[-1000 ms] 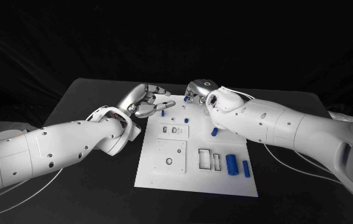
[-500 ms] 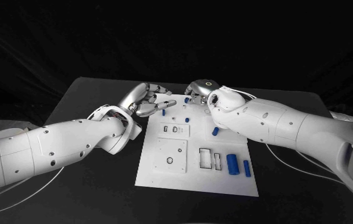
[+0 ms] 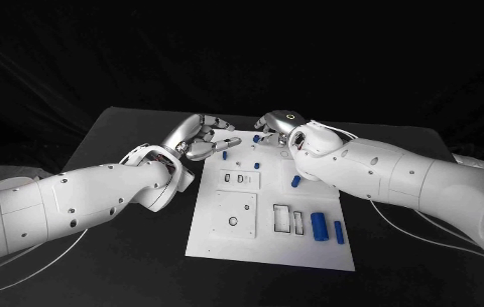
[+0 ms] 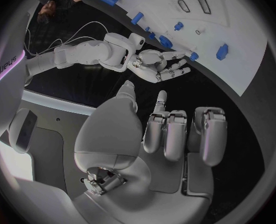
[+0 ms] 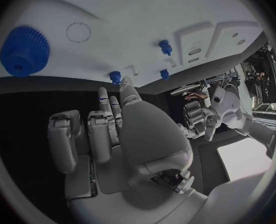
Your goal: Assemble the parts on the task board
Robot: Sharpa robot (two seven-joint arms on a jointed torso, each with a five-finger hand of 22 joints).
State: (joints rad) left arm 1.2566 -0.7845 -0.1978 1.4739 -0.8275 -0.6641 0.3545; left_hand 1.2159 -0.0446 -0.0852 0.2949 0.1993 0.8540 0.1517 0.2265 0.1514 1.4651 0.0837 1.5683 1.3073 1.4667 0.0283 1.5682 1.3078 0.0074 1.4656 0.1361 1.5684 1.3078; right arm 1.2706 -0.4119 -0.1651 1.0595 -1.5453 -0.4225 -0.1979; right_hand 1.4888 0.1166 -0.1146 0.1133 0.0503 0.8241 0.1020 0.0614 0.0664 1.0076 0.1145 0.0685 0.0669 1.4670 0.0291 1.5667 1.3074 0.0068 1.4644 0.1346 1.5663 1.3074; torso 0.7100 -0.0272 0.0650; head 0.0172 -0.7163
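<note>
- Right hand point(image 3: 274, 126) has edged slightly right at the task board point(image 3: 227, 240) far edge; fingers curled, seemingly empty.
- Left hand point(image 3: 202, 138) unmoved, fingers partly curled, holding nothing.
- No part grasped now.

Black table point(image 3: 121, 139), seen from above in the head view, spanning the lower half of the frame from left to right. A white task board point(image 3: 272, 247) lies flat on it, at centre and slightly right, running from mid-frame toward the lower edge. Thin white cables point(image 3: 399, 231) trail over the tabletop at lower right and lower left.
</note>
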